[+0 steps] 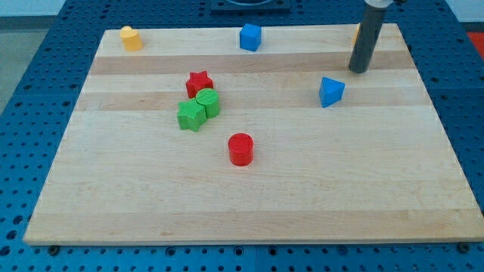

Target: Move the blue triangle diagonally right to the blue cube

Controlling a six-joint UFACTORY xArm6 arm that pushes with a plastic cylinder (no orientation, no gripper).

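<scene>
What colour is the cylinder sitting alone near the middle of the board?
Red, seen clearly in the camera view.

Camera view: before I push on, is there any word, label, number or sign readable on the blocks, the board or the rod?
None: no readable text anywhere in this view.
The blue triangle, blue cube, red star, red cylinder, two green blocks and yellow block have plain faces.
The wooden board shows only grain.
The rod is unmarked; my tip sits up and right of the blue triangle.
</scene>
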